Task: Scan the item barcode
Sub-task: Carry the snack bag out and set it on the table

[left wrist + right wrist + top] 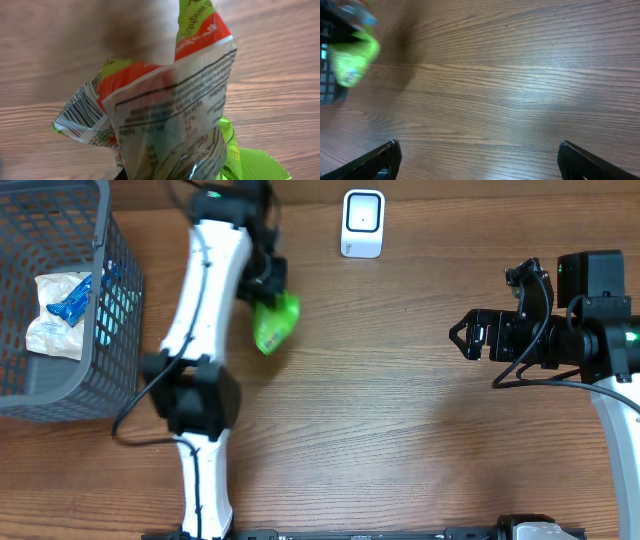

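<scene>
**Overhead: green packet clamped in the left claw, apart from the scanner**

Seen from above, the left gripper (270,290) is closed tight on the top of a green packet (275,320), which hangs from it toward 11 o'clock of the table's (400,440) middle. The white scanner (361,223) sits at the 12 o'clock edge, at about 1 o'clock from the packet and clear of it, with bare wood between them.

At 9 o'clock stands a grey mesh basket (115,330) holding a white-and-blue packet (60,310).

From the left wrist, the green packet fills the picture: crumpled clear film with red and lime bands and small black print. Its barcode (80,117) shows on the fold at 8 o'clock, tilted and facing the camera. The claw's own fingers can hardly be made out there.

Over at 3 o'clock, the right gripper (462,336) has its jaws spread wide, holding nothing and pointing toward 9 o'clock. Its wrist camera shows the two dark fingertips (375,160) at the bottom corners, over plain wood. The green packet is a blur at 10 o'clock of that picture.
</scene>
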You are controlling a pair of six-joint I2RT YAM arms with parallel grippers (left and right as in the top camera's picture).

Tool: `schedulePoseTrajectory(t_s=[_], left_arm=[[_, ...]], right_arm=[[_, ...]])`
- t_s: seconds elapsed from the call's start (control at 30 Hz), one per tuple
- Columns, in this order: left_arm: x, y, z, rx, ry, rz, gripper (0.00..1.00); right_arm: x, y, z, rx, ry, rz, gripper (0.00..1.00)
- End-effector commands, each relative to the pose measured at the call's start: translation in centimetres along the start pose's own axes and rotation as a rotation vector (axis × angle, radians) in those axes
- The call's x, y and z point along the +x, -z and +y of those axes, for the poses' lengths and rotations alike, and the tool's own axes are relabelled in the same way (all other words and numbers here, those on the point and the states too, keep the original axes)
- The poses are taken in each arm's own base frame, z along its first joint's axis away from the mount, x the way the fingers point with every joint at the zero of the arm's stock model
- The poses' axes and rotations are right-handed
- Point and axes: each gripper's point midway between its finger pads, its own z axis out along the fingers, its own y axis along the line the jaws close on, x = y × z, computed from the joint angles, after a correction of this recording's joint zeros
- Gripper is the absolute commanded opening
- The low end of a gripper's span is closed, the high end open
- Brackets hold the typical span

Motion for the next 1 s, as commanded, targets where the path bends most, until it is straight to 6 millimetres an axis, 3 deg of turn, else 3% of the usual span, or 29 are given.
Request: schedulePoseTrajectory(t_s=[0.0,0.1,0.27,0.33,0.5,0.63,0.7,0.8,0.97], left_arm=[[0.8,-3.5,-0.6,-0.036,0.012,0.096,0.04],[1.5,-6.1,-0.9,-0.05,0.02,0.165,0.04],[2.0,-6.9,-1.2,-0.049,0.015,0.201,0.05],[2.3,-6.7,-1.2,-0.05,0.015,0.211,0.12],[3.5,-6.4,-1.0,-0.058,0.003,0.261,0.57],[3.3,-5.5,-1.4,-0.03,-0.009,0.243,0.61],[2.8,-4.2,-1.7,-0.014,-0.009,0.2,0.61],[1.4,-0.2,-2.3,0.021,-0.014,0.067,0.6],[-0.2,11.3,-2.1,0.054,-0.018,-0.291,0.65]], right_arm=[[-0.7,0.6,0.6,-0.013,0.011,-0.025,1.0],[-0.8,0.6,0.6,-0.014,0.013,-0.028,1.0],[-0.8,0.6,0.6,-0.013,0.013,-0.028,1.0],[-0.8,0.6,0.6,-0.013,0.013,-0.029,1.0],[-0.8,0.6,0.6,-0.014,0.013,-0.029,1.0],[-0.8,0.6,0.6,-0.014,0.013,-0.028,1.0],[-0.7,0.6,0.6,-0.014,0.012,-0.027,1.0],[-0.6,0.6,0.6,-0.013,0.01,-0.022,1.0],[-0.6,0.6,0.6,-0.013,0.009,-0.02,1.0]])
